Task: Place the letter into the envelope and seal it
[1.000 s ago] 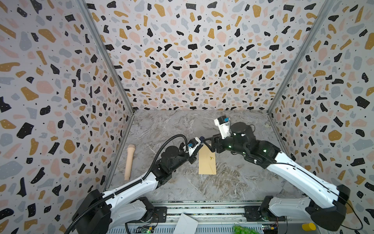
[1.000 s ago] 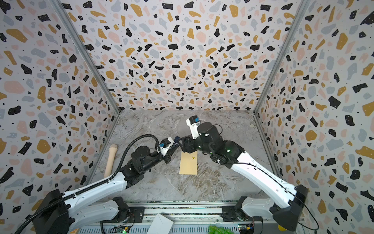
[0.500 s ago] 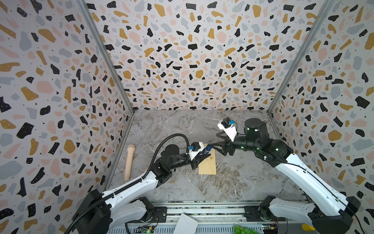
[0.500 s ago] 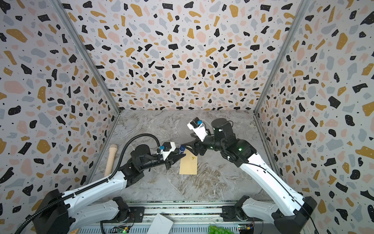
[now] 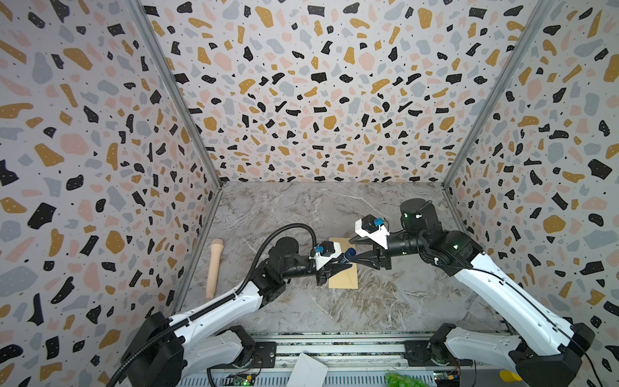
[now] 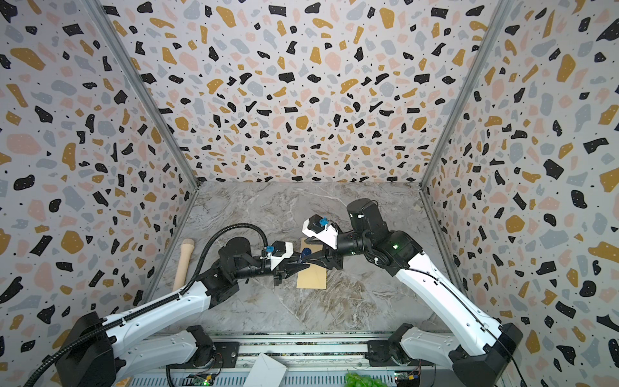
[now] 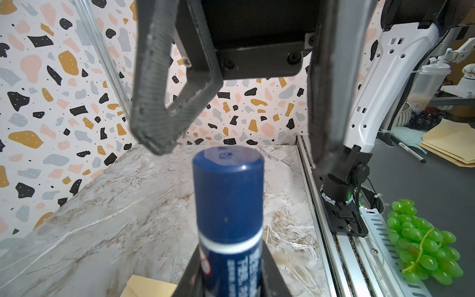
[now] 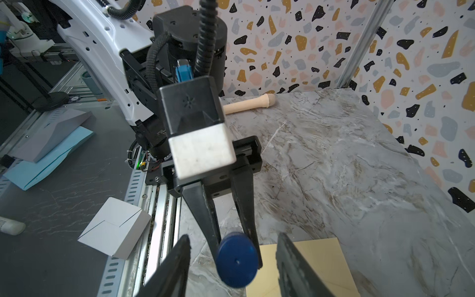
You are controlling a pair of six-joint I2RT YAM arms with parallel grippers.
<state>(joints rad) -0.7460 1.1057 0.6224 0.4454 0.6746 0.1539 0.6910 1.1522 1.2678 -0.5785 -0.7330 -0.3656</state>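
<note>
Two right fingers flank glue stick, envelope flat beneath.

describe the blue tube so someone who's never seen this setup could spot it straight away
On the marble tabletop, find the tan envelope lying flat near the middle. Above it the left tool grips a dark blue tube with a white band below its cap, cap toward the open right tool. Its only tube-shaped neighbour is the pale wooden rod by the left wall.
</note>
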